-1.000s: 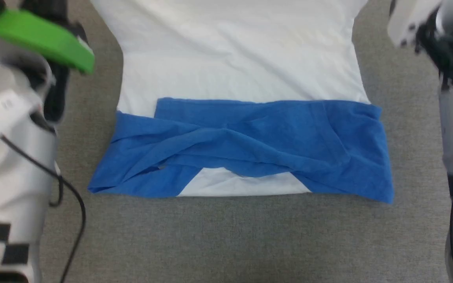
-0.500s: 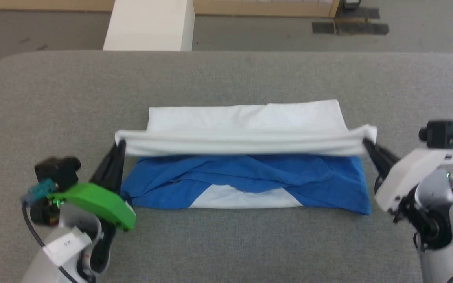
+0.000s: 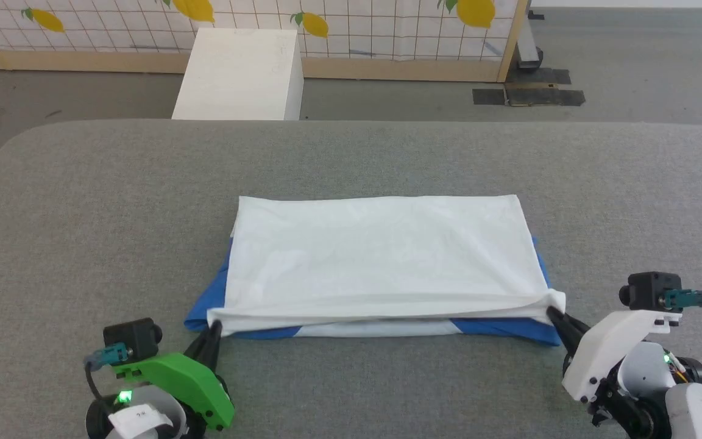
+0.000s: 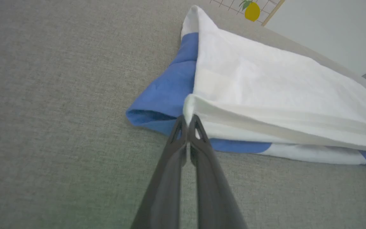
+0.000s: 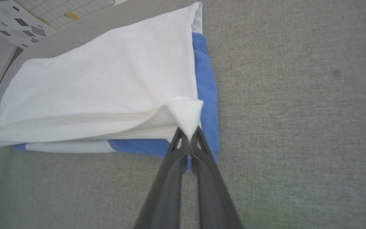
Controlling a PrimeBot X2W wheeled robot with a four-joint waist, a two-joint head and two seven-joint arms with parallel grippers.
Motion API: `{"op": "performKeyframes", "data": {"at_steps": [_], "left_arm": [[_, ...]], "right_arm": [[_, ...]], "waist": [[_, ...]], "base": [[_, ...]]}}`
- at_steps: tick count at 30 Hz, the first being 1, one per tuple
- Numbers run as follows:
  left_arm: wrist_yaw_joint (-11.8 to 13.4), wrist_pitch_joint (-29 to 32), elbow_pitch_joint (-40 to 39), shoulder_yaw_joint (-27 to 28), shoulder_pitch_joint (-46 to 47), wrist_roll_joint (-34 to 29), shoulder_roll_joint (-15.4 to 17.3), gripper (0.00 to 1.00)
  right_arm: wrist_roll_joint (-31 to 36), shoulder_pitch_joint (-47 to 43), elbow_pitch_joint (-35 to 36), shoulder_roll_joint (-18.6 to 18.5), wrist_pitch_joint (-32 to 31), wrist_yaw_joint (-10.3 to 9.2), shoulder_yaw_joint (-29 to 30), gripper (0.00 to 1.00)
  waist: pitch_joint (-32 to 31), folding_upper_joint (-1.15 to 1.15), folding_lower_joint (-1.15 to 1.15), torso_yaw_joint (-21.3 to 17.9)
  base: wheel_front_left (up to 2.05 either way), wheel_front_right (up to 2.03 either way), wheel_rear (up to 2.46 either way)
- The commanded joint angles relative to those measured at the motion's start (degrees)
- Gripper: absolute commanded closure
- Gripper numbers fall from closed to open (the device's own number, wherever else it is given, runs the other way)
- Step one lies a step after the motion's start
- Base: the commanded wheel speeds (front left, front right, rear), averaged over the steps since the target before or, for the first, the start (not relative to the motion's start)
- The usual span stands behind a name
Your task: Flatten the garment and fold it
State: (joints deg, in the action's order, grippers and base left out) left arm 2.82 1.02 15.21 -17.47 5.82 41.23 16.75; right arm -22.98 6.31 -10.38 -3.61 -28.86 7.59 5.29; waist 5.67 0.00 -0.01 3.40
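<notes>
garment lies folded at the middle of the grey desk, white layer on top, blue showing underneath along its near edge and both sides. left end effector closed, pinching the white layer's near left corner; right end effector closed, pinching the near right corner. both arms low by the desk's near edge, wrists outboard of the garment, each slanting inward toward its corner.

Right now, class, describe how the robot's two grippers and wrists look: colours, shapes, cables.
The left gripper has two long, dark, tapering fingers on a bright green shell; the right gripper matches, on a white shell. Each wrist carries a black camera with a teal plug and cable.
</notes>
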Motion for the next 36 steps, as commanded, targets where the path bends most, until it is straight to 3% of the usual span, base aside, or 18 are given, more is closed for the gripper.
{"op": "performKeyframes", "data": {"at_steps": [1, 7, 11, 13, 16, 21, 30, 36], "left_arm": [[0.85, 1.51, 1.11, 0.20, 0.44, 0.63, 0.23, 0.00], [7.43, 4.42, -0.34, 3.55, -0.78, -0.08, 4.01, 0.00], [11.36, 1.48, -6.93, 7.14, -1.20, -2.09, 6.95, 0.00], [11.99, -1.80, -10.10, 8.20, -0.56, -3.96, 8.00, 0.00], [11.37, -7.33, -13.17, 7.55, 0.96, -7.67, 8.77, 0.00], [9.79, -14.82, -14.43, 5.00, 3.82, -13.64, 7.40, 0.00], [6.32, -15.99, -13.04, 5.87, 6.18, -17.39, 2.67, 0.00], [3.97, -16.00, -12.45, 7.88, 5.69, -18.61, 0.12, 0.00]], "right_arm": [[0.51, -0.84, 0.12, 0.19, 0.20, -0.10, 0.07, 0.00], [0.61, -3.71, 7.05, -0.25, -3.26, -0.10, 2.31, 0.00], [0.53, -3.72, 16.00, -0.12, -7.01, -0.10, 6.91, 0.00], [0.66, -1.88, 18.51, 0.09, -9.49, -0.10, 8.87, 0.00], [3.16, 1.80, 17.46, 0.26, -14.67, -0.10, 9.04, 0.00], [10.15, 9.38, 8.59, -0.45, -20.69, -0.10, 5.00, 0.00], [15.86, 16.51, -5.15, -2.12, -22.27, -0.10, -0.33, 0.00], [14.90, 16.73, -11.35, -2.11, -23.78, -0.10, -1.32, 0.00]], "waist": [[-0.22, 0.00, 0.01, -0.12], [-1.33, 0.00, 0.01, -0.24], [-1.38, 0.00, 0.01, 0.16], [-0.92, 0.00, 0.01, 0.18], [0.13, 0.00, 0.01, 0.17], [3.04, 0.00, 0.01, 1.31], [7.75, 0.00, 0.01, 4.08], [8.30, 0.00, 0.01, 4.26]], "base": [[0.00, 0.00, 0.00], [0.00, 0.00, 0.00], [0.00, 0.00, 0.00], [0.00, 0.00, 0.00], [0.00, 0.00, 0.00], [0.00, 0.00, 0.00], [0.00, 0.00, 0.00], [0.00, 0.00, 0.00]]}}
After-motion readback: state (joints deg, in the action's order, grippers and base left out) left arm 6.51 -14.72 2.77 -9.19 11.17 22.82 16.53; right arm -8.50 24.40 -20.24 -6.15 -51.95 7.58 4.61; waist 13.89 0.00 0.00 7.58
